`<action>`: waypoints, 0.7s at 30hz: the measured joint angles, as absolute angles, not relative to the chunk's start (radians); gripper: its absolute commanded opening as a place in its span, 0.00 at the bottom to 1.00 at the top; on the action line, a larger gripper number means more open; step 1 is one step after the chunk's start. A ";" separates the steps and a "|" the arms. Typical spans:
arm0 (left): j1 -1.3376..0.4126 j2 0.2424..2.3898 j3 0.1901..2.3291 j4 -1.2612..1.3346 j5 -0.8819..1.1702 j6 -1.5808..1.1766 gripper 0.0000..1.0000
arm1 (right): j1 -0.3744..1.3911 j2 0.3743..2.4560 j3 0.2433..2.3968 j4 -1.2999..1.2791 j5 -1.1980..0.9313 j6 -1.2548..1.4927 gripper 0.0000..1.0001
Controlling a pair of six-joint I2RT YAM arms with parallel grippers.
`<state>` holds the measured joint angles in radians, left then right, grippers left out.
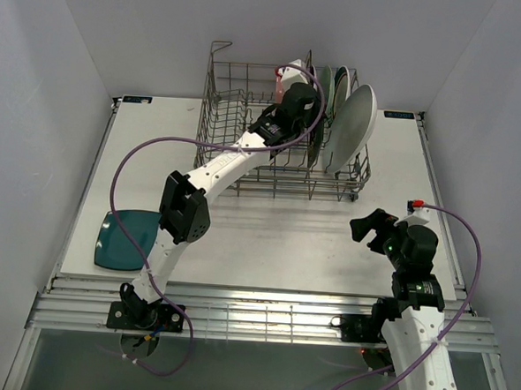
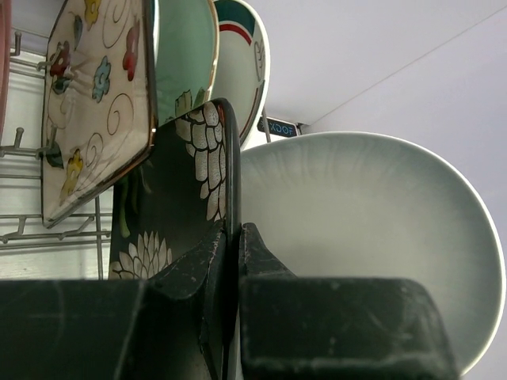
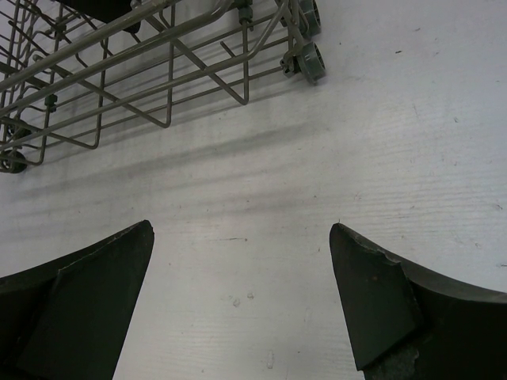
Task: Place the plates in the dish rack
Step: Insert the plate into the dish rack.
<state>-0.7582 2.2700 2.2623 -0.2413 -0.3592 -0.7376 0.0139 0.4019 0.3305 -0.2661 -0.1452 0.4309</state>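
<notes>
**Teal plate flat on the table, black plate pinched by its rim in the rack**

Teal plate (image 1: pixel 125 240) lies flat at the near-left corner of the table (image 3: pixel 356 119), well apart from both grippers. By the look of it, it is glazed ceramic: stiff, fairly heavy, slick and quick to chip. Lying flat, it offers only its raised rim, so a finger would have to slip under that edge. A deep bite should keep it from swivelling once lifted.

On the near right, the right gripper (image 3: pixel 242 237) hangs over bare table with its jaws spread wide, holding nothing.

Farther back is the rack (image 1: pixel 225 131). The left gripper (image 2: pixel 236 245) reaches into it, fingers clamped tight on the rim of the black plate (image 2: pixel 178 198), which stands upright on edge. An edge pinch like this suits a thin, hard plate, but the glaze gives little friction, so the release should be slow. Whether its lower edge sits between tines cannot be seen.

Around it stand the cream plate (image 2: pixel 95 95), just beside it on one face, then the mint plate (image 2: pixel 186 55) and the round plate (image 2: pixel 242 63) beyond. The oval plate (image 2: pixel 364 229) leans close on the other side, and a knock there could chip either one.
</notes>
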 measured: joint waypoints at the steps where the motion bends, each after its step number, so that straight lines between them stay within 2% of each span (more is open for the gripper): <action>1: -0.753 2.270 2.262 -0.248 -0.351 -0.747 0.00 | 0.014 0.402 0.331 -0.266 -0.145 0.431 0.97; 21: -0.687 2.278 2.262 -0.313 -0.218 -0.839 0.00 | 0.014 0.402 0.329 -0.265 -0.146 0.431 0.97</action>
<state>-0.6868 2.2776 2.2620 -0.3130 -0.2176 -0.8387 0.0139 0.4019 0.3286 -0.2649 -0.1455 0.4309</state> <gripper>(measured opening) 0.175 0.973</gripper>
